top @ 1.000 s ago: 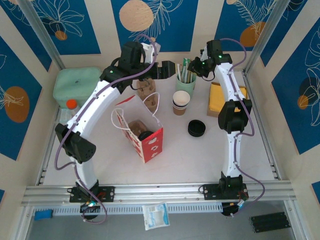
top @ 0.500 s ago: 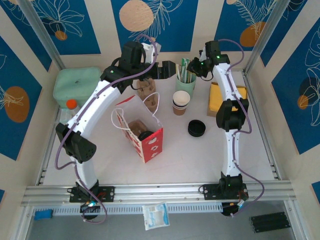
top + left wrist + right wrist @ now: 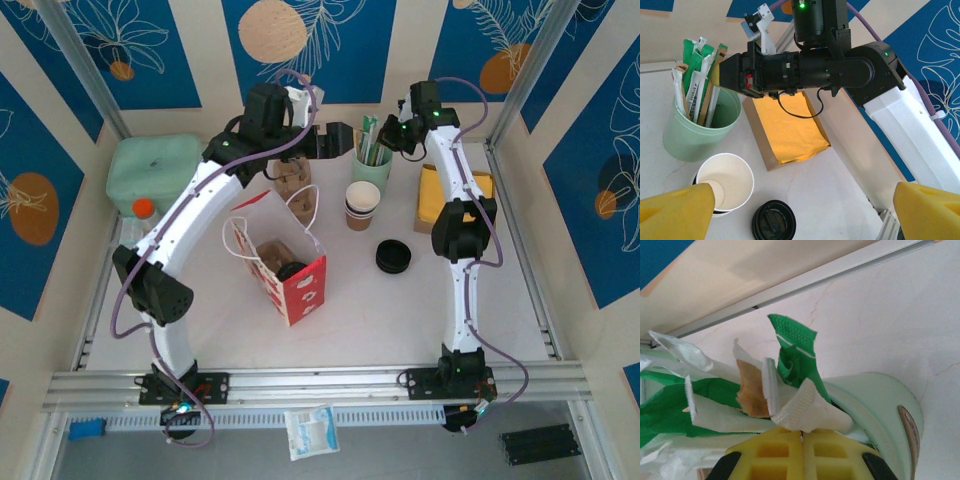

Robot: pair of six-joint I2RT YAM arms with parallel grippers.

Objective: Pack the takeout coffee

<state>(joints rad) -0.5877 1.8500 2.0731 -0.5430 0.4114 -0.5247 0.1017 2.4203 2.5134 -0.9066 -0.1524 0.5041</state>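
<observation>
Top external view places the takeout coffee (image 3: 290, 270) down inside the open paper bag (image 3: 305, 290), which stands left of the table's middle. A dark round lid shows low in the bag's mouth. The bag's walls hide the cup body, so this is probably, not certainly, the lidded cup. On that reading the main step is done, and what is left seems to be the extras, and perhaps closing the bag.

At 1 o'clock from the bag sits the stack of lidless cups (image 3: 362, 205), with the loose lids (image 3: 393, 256) at 5 o'clock from that stack. At 12 o'clock from the stack stands the green cup (image 3: 695, 142), full of wrapped packets.

The right gripper (image 3: 802, 452) is at that cup's rim, its jaws pressed together, apparently pinching the tip of a white packet (image 3: 805, 415).

The left gripper (image 3: 802, 212) hangs at 10 o'clock from the green cup, jaws spread wide and holding nothing.
</observation>
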